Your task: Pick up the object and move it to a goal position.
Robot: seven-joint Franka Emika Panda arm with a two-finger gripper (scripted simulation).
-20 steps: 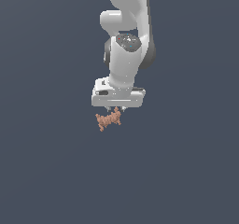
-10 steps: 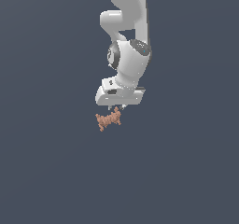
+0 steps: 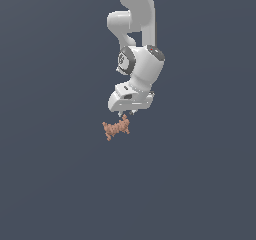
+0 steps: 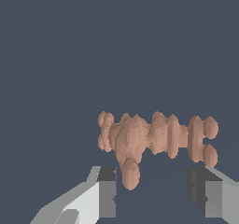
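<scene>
Grey metal fingers (image 4: 106, 195) stand nearest in my wrist view, one at each side with a wide gap between them, so my pincer (image 4: 156, 192) is spread apart and holds nothing. Just beyond the fingertips lies the object (image 4: 154, 136), orange-brown and bumpy, with knobbly flared ends; it lies crosswise to the gap, and one lump of it reaches down between the fingers. Whether it touches a pad, I cannot tell from here.

The exterior view shows what the wrist view cannot: my white arm (image 3: 137, 39) comes down from above, tilted, and my pincer (image 3: 127, 114) hangs just over the object (image 3: 116, 129), near its end at the exterior view's right. There the fingers are too small to judge their gap. Around and behind all is plain dark grey-blue ground (image 3: 50, 184).
</scene>
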